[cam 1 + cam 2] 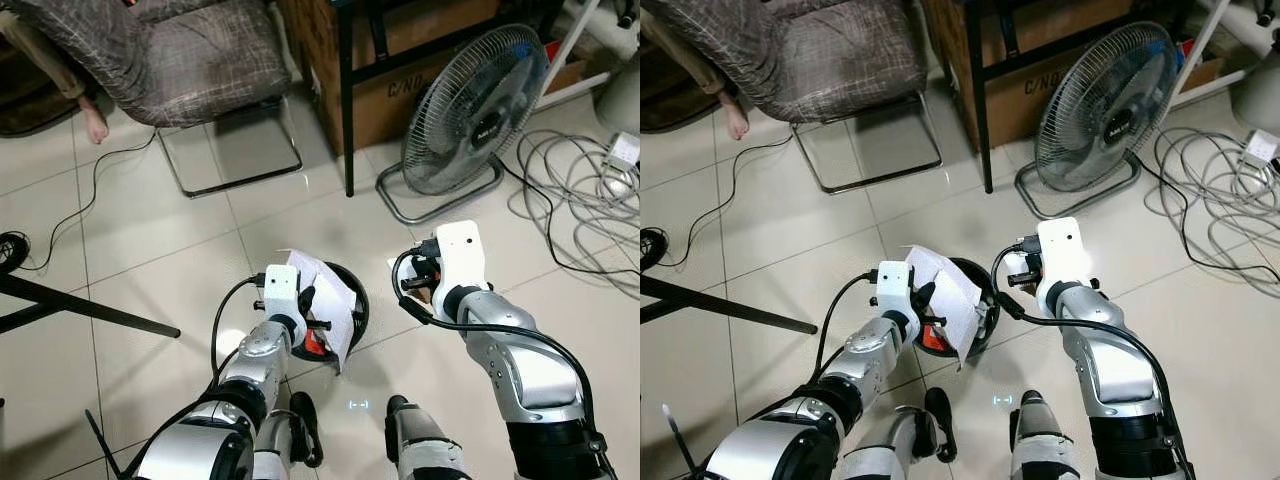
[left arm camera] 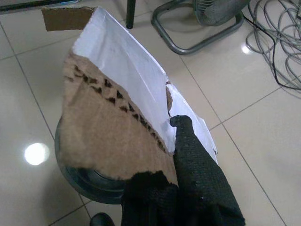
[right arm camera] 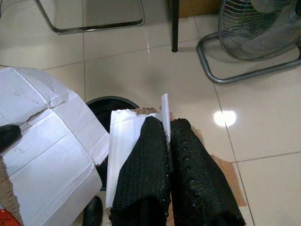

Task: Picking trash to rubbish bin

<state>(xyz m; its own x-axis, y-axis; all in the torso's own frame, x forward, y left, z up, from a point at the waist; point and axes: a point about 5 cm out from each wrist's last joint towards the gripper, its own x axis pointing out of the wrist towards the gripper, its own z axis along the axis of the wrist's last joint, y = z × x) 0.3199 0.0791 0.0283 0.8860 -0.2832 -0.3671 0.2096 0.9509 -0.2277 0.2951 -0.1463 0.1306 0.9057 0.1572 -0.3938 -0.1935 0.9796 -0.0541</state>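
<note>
Both arms are holding torn cardboard scraps, the left one right over the little black bin on the tiled floor.

The left pincer (image 2: pixel 181 136) is clenching a big torn cardboard sheet (image 1: pixel 325 295), white on one face and raw brown on the other, and it's hanging over the top of the round black rubbish bin (image 3: pixel 113 104), covering most of the opening. The right pincer (image 3: pixel 168 129) is squeezing a smaller white cardboard strip (image 3: pixel 123 141) edge-on between its fingers, just beside the bin's rim on the fan side. Something red (image 1: pixel 930 343) is sitting inside the bin, can't tell what. A floor fan (image 1: pixel 475 110) is standing further back, near a padded chair (image 1: pixel 170 60), with a tangle of grey cables (image 1: pixel 590 190) off to the right.
</note>
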